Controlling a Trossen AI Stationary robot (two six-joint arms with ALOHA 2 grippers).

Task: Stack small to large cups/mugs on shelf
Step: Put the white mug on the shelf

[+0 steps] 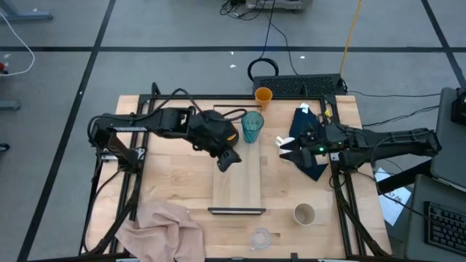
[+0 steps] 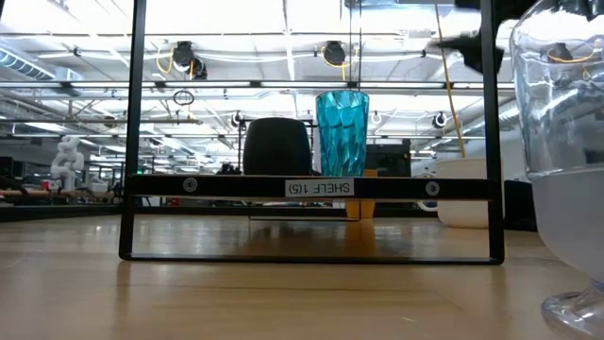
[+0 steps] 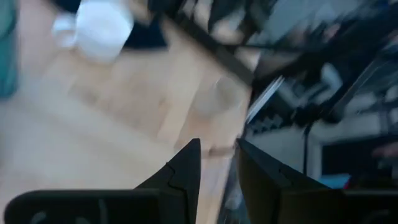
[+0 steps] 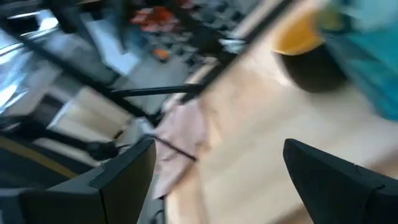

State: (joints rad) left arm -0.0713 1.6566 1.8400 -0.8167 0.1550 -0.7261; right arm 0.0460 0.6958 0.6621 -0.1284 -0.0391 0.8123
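The shelf lies in the middle of the table. At its far end stand the teal tumbler and, beside it on the left, the dark mug with the orange inside, mostly under my left arm in the high view. My left gripper hovers over the shelf's left edge with a narrow gap and nothing in it. My right gripper is wide open and empty, next to the white mug. The orange cup, beige cup and clear glass stand on the table.
A dark blue cloth lies under the right arm, with the white mug at its left edge. A pink cloth is bunched at the near left corner. A black frame runs round the table. A keyboard sits at the far edge.
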